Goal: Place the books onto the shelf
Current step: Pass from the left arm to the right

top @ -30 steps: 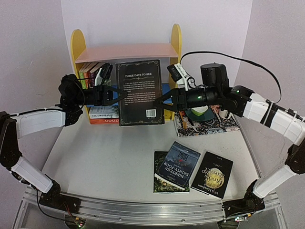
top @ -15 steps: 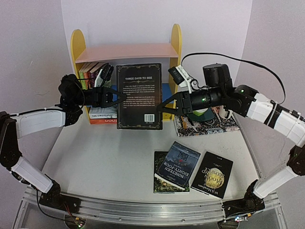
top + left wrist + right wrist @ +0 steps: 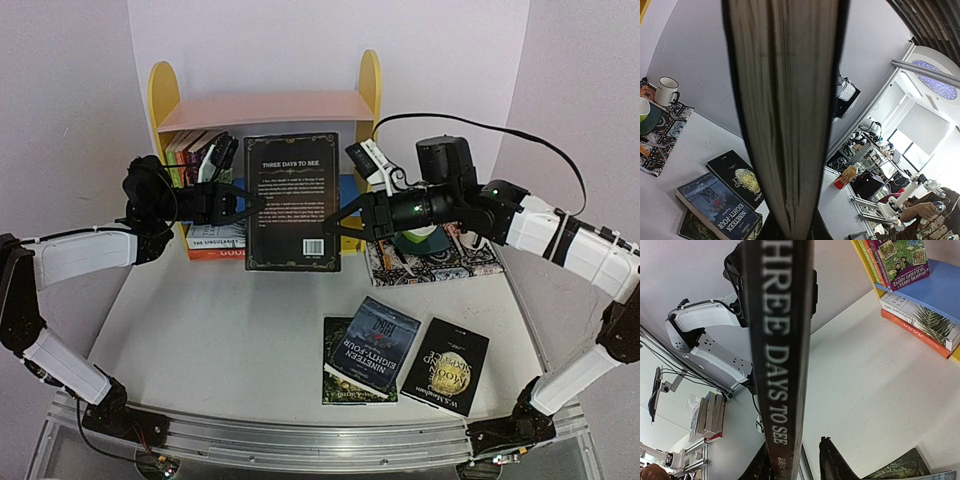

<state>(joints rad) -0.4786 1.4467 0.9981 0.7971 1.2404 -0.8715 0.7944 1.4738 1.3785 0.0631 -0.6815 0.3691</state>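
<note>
One book held: a tall black paperback with white back-cover text and a barcode (image 3: 292, 200) stands upright in front of the shelf, back cover toward the top camera. Its spine reads "Three Days to See". Whether its lower edge touches the table cannot be told.
Left hand (image 3: 244, 203): clamped on the black paperback's left, page-edge side. In the left wrist view the page block runs down between its fingers.
Right hand (image 3: 343, 218): fingers apart, astride the spine side. In the right wrist view one dark finger (image 3: 832, 465) stands clear of the spine, with white surface showing between them.
Shelf: a small bookcase with yellow round-topped side panels, a pale pink top board and a blue middle board (image 3: 262, 107). It stands at the far side of the white table (image 3: 200, 330), directly behind the held book.
Already shelved: a row of colourful upright paperbacks (image 3: 188, 152) stands at the left end of the blue board. Beneath it a white book with a palm leaf (image 3: 215, 235) lies flat on an orange book (image 3: 215, 253).
Lying on the table: a dark blue "Nineteen Eighty-Four" paperback (image 3: 378, 340) lies across a dark book with a green edge (image 3: 338, 378). Just beside them to the right lies a black moon-cover book (image 3: 446, 365).
Right of the shelf: a black-and-white patterned cloth mat (image 3: 450, 262) carries a white mug (image 3: 666, 91).
</note>
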